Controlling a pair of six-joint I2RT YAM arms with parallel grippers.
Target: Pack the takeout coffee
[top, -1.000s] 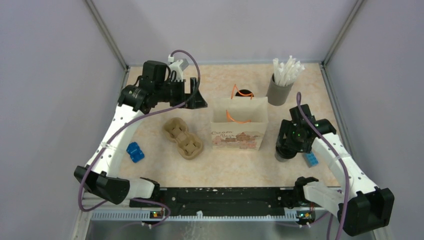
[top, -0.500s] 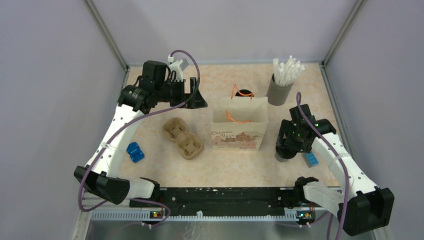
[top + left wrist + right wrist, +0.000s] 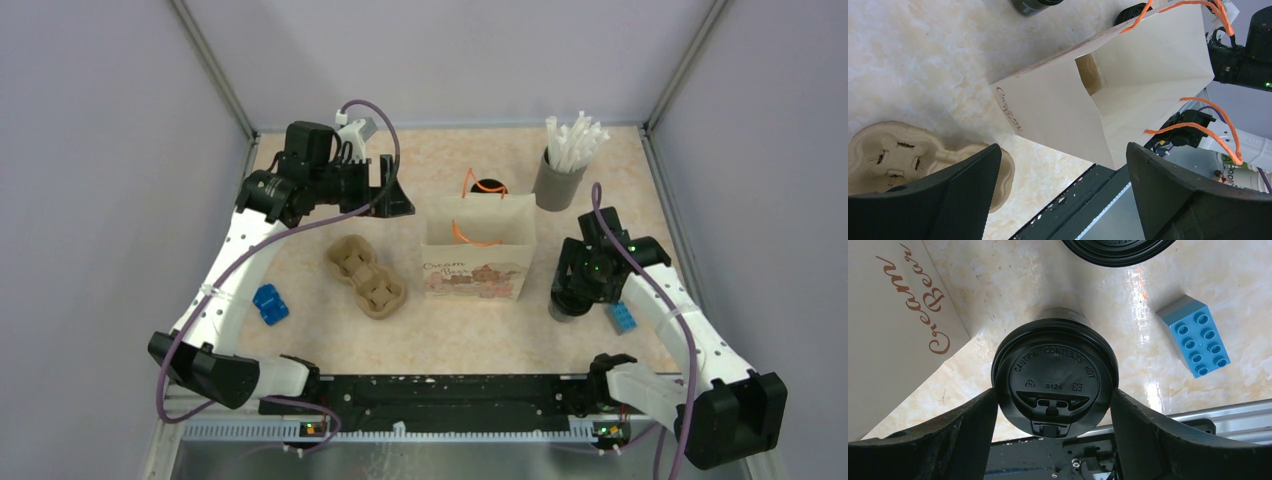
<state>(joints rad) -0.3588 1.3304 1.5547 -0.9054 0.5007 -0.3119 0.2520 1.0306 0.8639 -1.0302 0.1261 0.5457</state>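
Right hand (image 3: 1054, 399): clamped on the black-lidded coffee cup (image 3: 1054, 371), fingers (image 3: 963, 425) touching both sides of the lid.
Cup position: upright on the marbled surface (image 3: 1013, 285), just right of the cream paper bag (image 3: 893, 330).
Left hand (image 3: 1063, 155): wide open, holding nothing, facing the bag's open mouth.

This is a robotics lab, set up as a small test cell. Plain grey walls (image 3: 90, 150) held by bare metal posts (image 3: 215, 70) box in a table (image 3: 440, 340) with a stone-pattern top. A robot arm on the left (image 3: 235, 260) and another on the right (image 3: 680, 320) are bolted to a black rail (image 3: 450, 390) at the near edge, with purple cables (image 3: 370, 115) looping loose over them. The café goods look staged: one paper bag (image 3: 478, 262), two cardboard cup trays (image 3: 366, 276), a pot of straws (image 3: 558, 182). Blue toy bricks (image 3: 269, 304) lie among them.
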